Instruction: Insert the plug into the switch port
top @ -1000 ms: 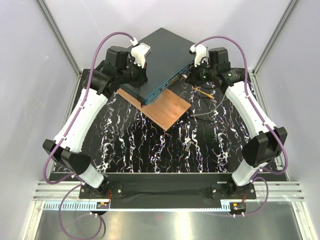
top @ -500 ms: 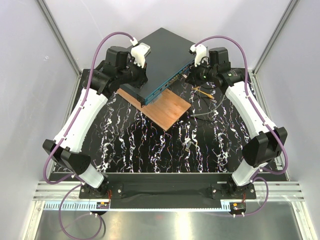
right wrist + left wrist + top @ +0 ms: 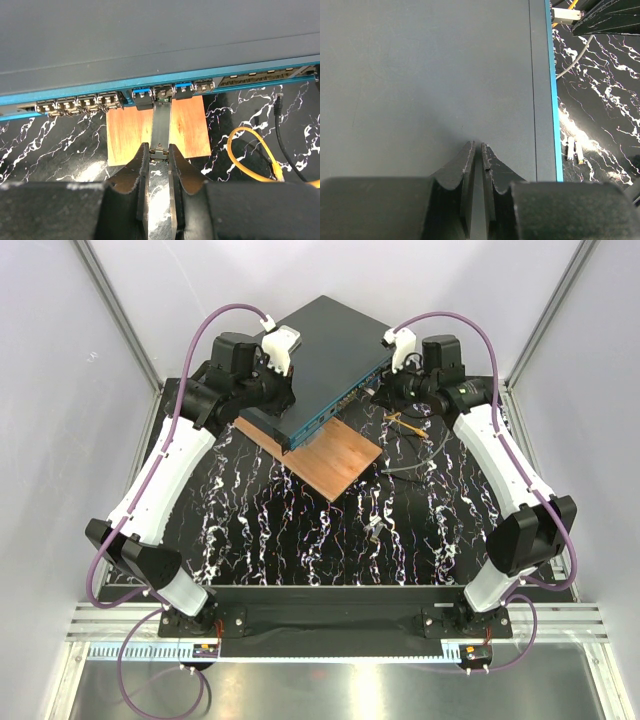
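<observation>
Right wrist view: right gripper (image 3: 160, 150) is clamped on the plug (image 3: 161, 122), which runs from the fingertips toward 12 o'clock.
Plug: its far end meets a socket in the switch (image 3: 150, 40) front face, between two blue tabs (image 3: 141, 92); how deep, cannot tell.
Left wrist view: left gripper (image 3: 476, 147) has its fingers almost together, nothing in the slit, tips over the switch's dark top.
Top external view: the switch is at the table's (image 3: 260, 530) 12 o'clock, raised well above the wooden board (image 3: 335, 460) and partly hiding it.
Yellow cable (image 3: 244, 129): at the plug's 3 o'clock.
</observation>
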{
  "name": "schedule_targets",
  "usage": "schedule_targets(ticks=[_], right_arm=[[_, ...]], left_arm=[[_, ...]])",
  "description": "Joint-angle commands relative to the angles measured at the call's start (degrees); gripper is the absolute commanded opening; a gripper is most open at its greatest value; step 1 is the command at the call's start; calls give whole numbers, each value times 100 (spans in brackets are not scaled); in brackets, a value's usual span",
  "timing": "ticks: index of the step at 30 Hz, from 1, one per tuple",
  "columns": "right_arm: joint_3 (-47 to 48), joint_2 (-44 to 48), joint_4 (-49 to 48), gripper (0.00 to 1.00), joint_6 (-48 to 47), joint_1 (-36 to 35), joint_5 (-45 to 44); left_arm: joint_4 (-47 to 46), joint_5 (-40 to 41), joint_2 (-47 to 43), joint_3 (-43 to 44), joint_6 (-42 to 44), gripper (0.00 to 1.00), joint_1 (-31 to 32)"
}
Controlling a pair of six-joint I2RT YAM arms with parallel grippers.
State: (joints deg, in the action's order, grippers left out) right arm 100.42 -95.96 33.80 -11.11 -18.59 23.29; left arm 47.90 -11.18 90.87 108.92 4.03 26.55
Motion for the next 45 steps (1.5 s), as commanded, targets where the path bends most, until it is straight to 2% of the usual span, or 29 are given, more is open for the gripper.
schedule_targets(ticks=[1,9,18,26,33,45], right_arm=[[-136,192,-998,0,-172,-5,624],[-497,201,-1236,0,-636,127,1291],[-348,192,-937,0,-1138,145,1363],[-295,34,-1051,0,-884,154,1635],[-128,-212,-1183,0,-304,163,1899],[531,-607,-946,0,-400,154,1907]], left_arm=[[-167,-77,-34,50,-34,14,-27],[-149,-60,-43,6,-17,14,-35],[-176,-69,-43,-29,-60,14,-35],[-167,-60,-25,41,-43,14,-35],[-176,-68,-17,-3,-34,14,-35],[-193,-60,1,24,-8,14,-27]])
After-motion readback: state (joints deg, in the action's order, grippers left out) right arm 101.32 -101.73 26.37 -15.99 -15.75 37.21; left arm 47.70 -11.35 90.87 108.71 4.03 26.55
